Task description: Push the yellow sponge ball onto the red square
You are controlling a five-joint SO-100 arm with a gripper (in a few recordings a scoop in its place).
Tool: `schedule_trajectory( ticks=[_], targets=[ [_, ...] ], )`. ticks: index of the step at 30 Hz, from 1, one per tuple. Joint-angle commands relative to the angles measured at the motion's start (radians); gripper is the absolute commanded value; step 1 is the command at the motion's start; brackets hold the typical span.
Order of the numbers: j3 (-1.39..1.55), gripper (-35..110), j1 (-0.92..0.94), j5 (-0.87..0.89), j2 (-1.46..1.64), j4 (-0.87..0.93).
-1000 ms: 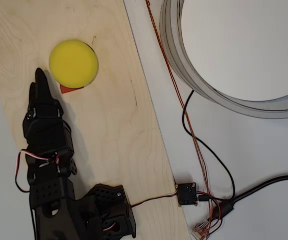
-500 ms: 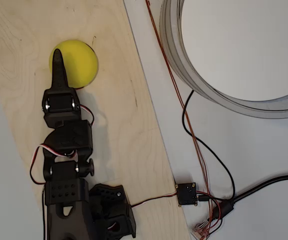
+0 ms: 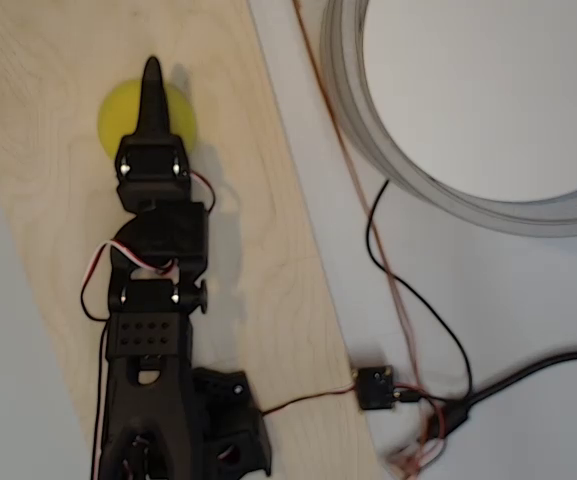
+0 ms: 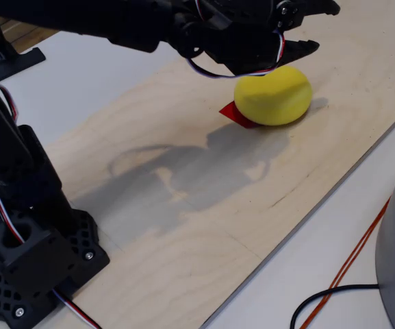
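The yellow sponge ball (image 3: 111,116) (image 4: 274,96) rests on the pale wooden board (image 3: 248,260) (image 4: 204,205). It overlaps the red square (image 4: 232,111), of which one corner sticks out on the ball's left side in the fixed view. In the overhead view the arm covers the square. My black gripper (image 3: 151,72) (image 4: 328,27) reaches over the top of the ball, its tip past the ball's far edge. In the fixed view its two fingertips stand a little apart, with nothing between them, just above the ball.
A large grey round rim (image 3: 368,130) lies off the board at the upper right. Black and orange cables (image 3: 388,270) and a small black circuit box (image 3: 375,388) lie on the white table. The arm's base (image 3: 168,430) (image 4: 26,260) stands on the board's near end.
The arm has swung right from beside the ball and stretched forward, so the gripper now lies over the ball. The ball has stayed in place.
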Motion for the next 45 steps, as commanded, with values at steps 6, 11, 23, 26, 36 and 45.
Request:
schedule_trajectory(
  ticks=[6,11,23,26,36,45],
  targets=[
    [-0.117,19,0.028,0.115,-0.153,-0.048],
    [-0.150,18,0.018,0.179,-0.225,-0.066],
    [-0.146,18,-0.008,0.255,-0.262,-0.091],
    [-0.135,18,-0.020,0.282,-0.262,-0.091],
    [-0.106,18,-0.064,0.379,-0.267,-0.091],
    [-0.080,18,-0.069,0.394,-0.253,-0.091]
  ],
)
